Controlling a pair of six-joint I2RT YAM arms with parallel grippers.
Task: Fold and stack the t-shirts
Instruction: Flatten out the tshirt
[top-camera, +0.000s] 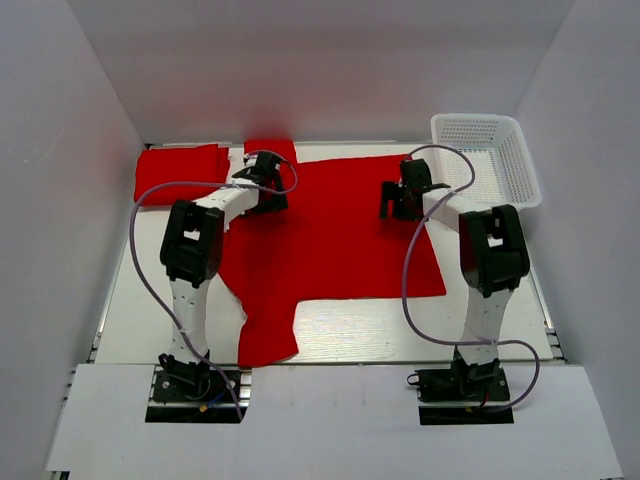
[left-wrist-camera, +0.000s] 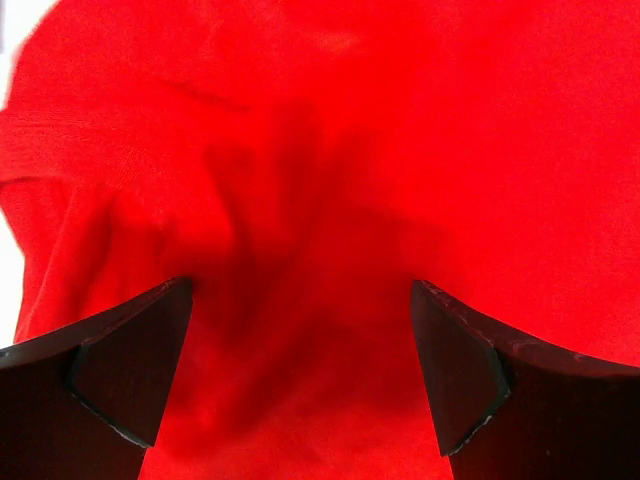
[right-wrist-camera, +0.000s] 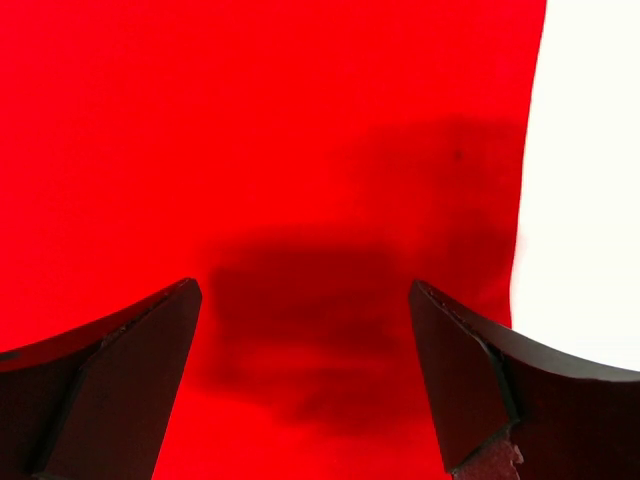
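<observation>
The spread t-shirt (top-camera: 340, 230) lies across the middle of the surface (top-camera: 350, 330), long axis left to right — both arms' jaws gape wide and empty over its far edge, left at the shoulders, right by the hem corner.

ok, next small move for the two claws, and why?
Probably lower both and pinch the spread shirt near its far edge: the left claw and right claw stand open above the cloth, gripping nothing, and it lies unfolded beside the folded shirt.
</observation>
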